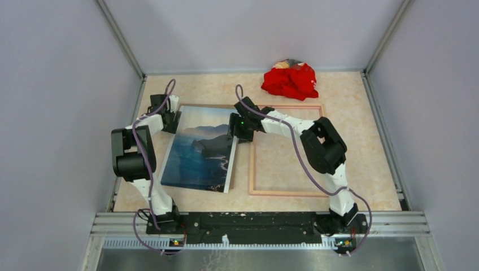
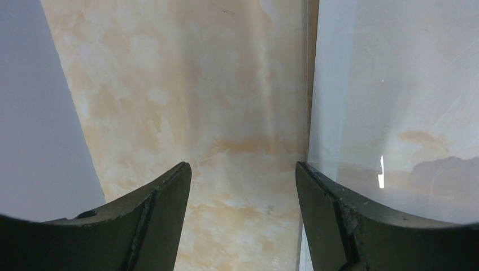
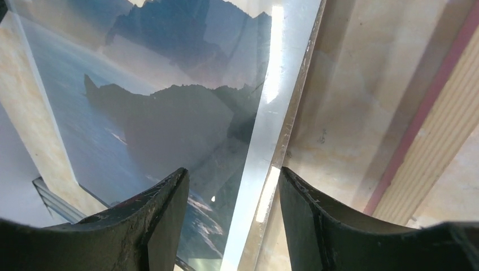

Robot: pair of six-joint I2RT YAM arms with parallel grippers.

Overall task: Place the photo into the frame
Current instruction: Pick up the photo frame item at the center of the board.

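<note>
The photo (image 1: 197, 149), a print of blue sea and dark cliffs, lies on the table left of centre. The frame (image 1: 285, 193) lies flat to its right, its left rail next to the photo's right edge. My left gripper (image 1: 171, 119) is open at the photo's far left corner. In the left wrist view (image 2: 242, 166) bare table shows between the fingers and the photo's pale part (image 2: 395, 113) lies by the right finger. My right gripper (image 1: 240, 132) is open and its jaws straddle the photo's white right edge (image 3: 233, 170). The photo (image 3: 169, 113) and the frame's rail (image 3: 421, 113) show there.
A red cloth heap (image 1: 290, 80) lies at the back, just beyond the frame's far rail. Grey walls (image 1: 68, 113) close in the table on the left, right and back. A metal rail (image 1: 254, 223) runs along the near edge.
</note>
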